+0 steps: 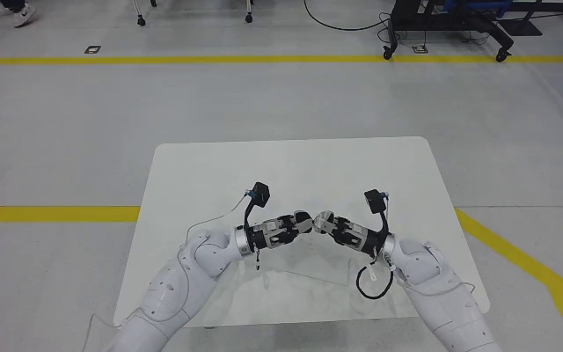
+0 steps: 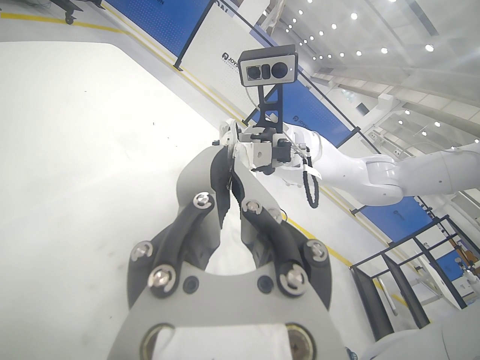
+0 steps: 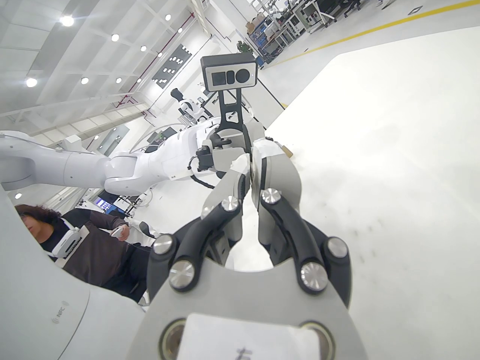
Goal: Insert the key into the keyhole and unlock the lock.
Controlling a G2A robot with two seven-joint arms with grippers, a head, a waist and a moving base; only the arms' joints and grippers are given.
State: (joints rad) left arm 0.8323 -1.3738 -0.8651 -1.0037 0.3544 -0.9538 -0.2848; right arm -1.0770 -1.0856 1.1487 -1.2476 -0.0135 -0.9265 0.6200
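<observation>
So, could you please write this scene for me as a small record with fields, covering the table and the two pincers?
surface: white rectangular table
left arm: left pincer shut, held above the table's middle
right arm: right pincer shut, pointing at the left pincer
relation: the two tips are very close together; I cannot tell whether they touch
held items: too small to tell

key, lock | mostly hidden | between left gripper [image 1: 307,221] and right gripper [image 1: 319,218], tips meeting | above table [image 1: 264,167]
</observation>
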